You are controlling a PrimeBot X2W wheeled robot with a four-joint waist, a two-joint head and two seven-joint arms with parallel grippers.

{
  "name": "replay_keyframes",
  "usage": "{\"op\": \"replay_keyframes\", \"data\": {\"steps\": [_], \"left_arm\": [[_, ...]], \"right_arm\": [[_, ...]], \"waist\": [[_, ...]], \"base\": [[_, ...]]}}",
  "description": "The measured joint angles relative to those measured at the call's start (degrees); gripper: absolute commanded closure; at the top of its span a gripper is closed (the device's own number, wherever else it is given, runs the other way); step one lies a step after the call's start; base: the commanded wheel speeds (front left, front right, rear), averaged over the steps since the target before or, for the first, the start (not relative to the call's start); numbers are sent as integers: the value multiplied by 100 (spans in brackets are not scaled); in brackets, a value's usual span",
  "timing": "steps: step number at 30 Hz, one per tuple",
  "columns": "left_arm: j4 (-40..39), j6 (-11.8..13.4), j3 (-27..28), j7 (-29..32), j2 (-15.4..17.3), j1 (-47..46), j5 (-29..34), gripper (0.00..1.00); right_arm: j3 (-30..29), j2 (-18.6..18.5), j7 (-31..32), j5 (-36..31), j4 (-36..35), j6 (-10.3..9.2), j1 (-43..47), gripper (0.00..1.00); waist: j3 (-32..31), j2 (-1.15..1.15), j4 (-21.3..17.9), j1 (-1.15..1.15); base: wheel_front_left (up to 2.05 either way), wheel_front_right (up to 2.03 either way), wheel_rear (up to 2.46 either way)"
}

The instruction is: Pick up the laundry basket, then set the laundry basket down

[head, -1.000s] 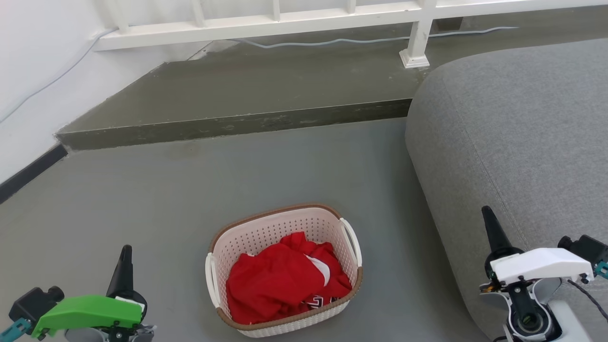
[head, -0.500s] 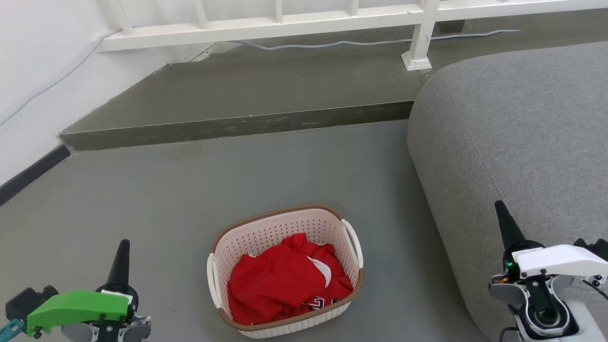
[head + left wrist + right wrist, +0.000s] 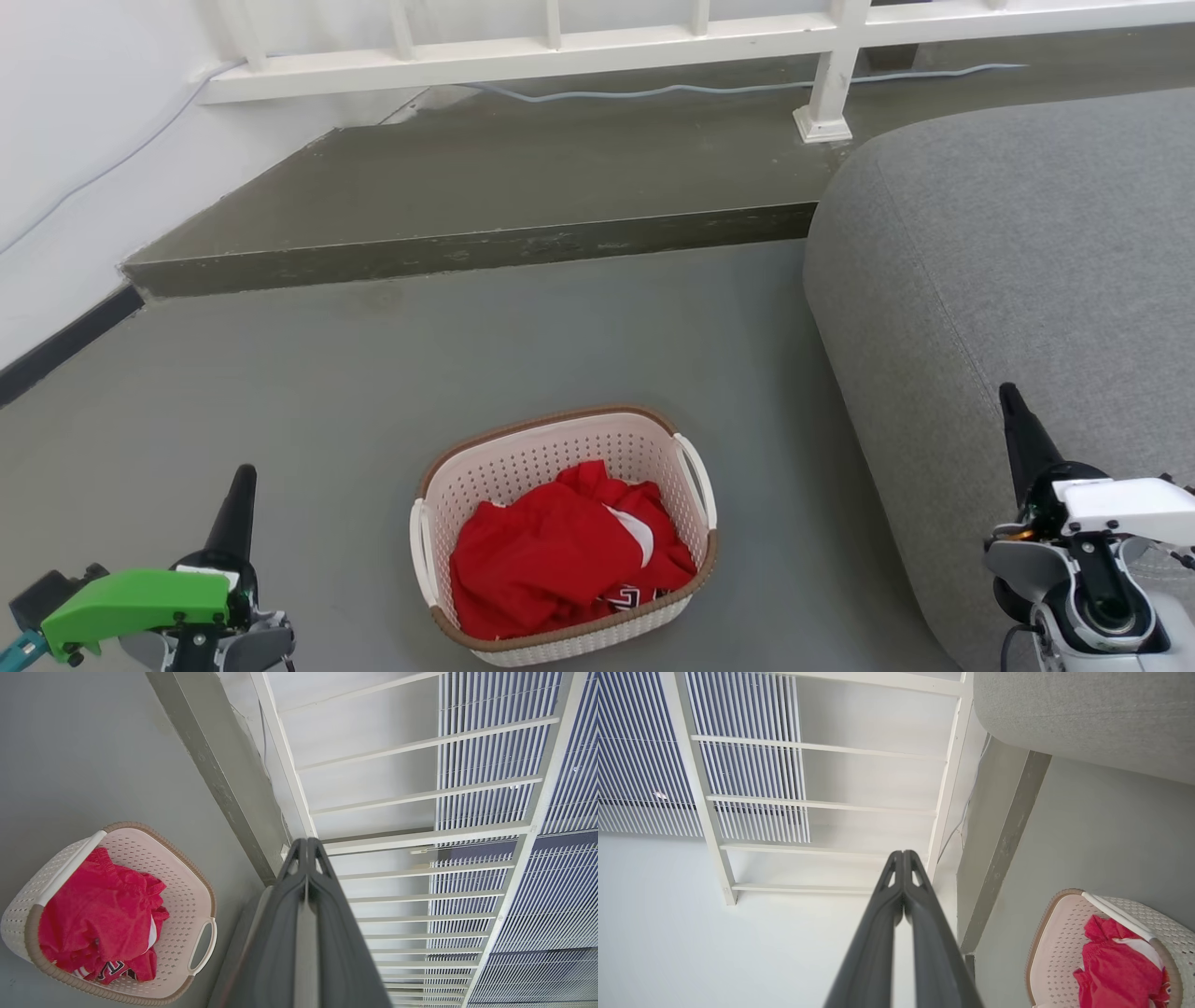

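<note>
Tightly closed, empty: left pincer [image 3: 306,848], right pincer [image 3: 902,857]

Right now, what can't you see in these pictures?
Head view: the laundry basket's bottom, covered by the red clothes.
Head view: the lettering on the red clothes, mostly folded under.
Right wrist view: part of the laundry basket, cut off by the bottom-right corner.
</note>
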Motion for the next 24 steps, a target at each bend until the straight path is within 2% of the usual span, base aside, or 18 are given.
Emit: {"op": "replay_keyframes", "data": {"steps": [13,24], "left_arm": [[65,-36,108,245,0,-152,-923,100],[66,-37,108,245,0,-158,-925,100]], "right_arm": [[-289,1,219,931,7,100,-58,100],[-297,1,225,931,22,100,-60,100]], "waist": [[-26,0,28,0],[-26,0,28,0]], "base": [[0,0,0],[0,0,0]]}}
